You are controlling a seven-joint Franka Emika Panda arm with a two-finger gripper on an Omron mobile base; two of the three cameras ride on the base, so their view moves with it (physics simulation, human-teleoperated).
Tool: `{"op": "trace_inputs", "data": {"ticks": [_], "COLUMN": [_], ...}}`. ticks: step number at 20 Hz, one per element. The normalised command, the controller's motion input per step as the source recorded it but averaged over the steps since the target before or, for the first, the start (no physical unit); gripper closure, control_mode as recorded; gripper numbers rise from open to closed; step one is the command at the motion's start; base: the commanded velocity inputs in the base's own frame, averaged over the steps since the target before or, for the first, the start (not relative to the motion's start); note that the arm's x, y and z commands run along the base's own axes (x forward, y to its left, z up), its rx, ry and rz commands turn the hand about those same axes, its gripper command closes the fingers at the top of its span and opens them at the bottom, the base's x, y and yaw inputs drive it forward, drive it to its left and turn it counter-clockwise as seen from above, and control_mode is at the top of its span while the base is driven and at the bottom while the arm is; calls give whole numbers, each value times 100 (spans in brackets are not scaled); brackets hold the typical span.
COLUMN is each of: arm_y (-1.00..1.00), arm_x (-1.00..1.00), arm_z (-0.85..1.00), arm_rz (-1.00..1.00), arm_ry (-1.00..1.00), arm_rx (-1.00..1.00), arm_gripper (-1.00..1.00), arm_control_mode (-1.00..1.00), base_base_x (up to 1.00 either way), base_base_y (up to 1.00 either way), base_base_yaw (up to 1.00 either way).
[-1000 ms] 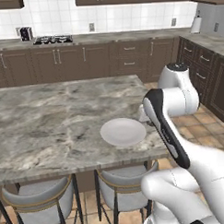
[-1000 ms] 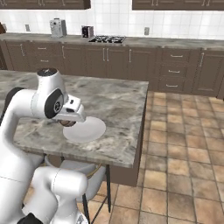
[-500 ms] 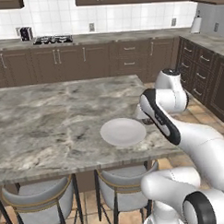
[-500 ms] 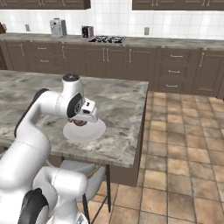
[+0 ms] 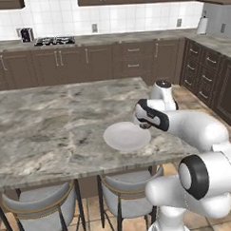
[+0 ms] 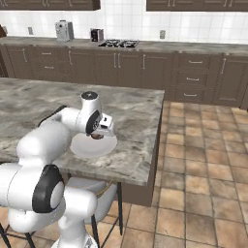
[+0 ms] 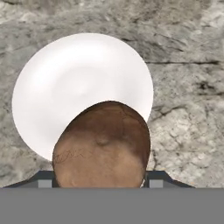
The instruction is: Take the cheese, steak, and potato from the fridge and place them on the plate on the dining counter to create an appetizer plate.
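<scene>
Hand view looks down past the gripper (image 7: 101, 181), whose two fingers pinch the brown potato (image 7: 102, 146) from either side. Beneath and just ahead of the potato lies the bare white plate (image 7: 74, 83) on the marbled dining counter (image 7: 188, 100).

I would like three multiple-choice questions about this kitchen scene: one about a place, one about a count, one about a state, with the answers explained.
1. Where is the plate?
A. on the dining counter
B. on a stool
C. on the floor

2. How many foods lie on the plate?
A. two
B. three
C. none

3. What is the state of the hand?
A. open and empty
B. closed on the potato
C. closed on a red chunk

Answers: 1 A, the plate rests on the marbled top. 2 C, its white face is bare. 3 B, the hand view shows the brown potato between the fingertips above the plate.
</scene>
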Motion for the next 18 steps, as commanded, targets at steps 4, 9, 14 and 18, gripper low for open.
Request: {"op": "trace_inputs", "data": {"ticks": [4,9,14,18], "arm_y": [0,0,0,0], "arm_x": [71,60,52,34], "arm_z": [-46,-46,-46,-40], "arm_rz": [0,0,0,0], "arm_ry": [0,0,0,0], "arm_rx": [0,0,0,0], "arm_gripper": [100,100,100,100], "arm_control_mode": [-100,-100,-100,-100], "base_base_x": [0,0,0,0], "base_base_y": [0,0,0,0], "base_base_yaw": [0,0,0,0]}}
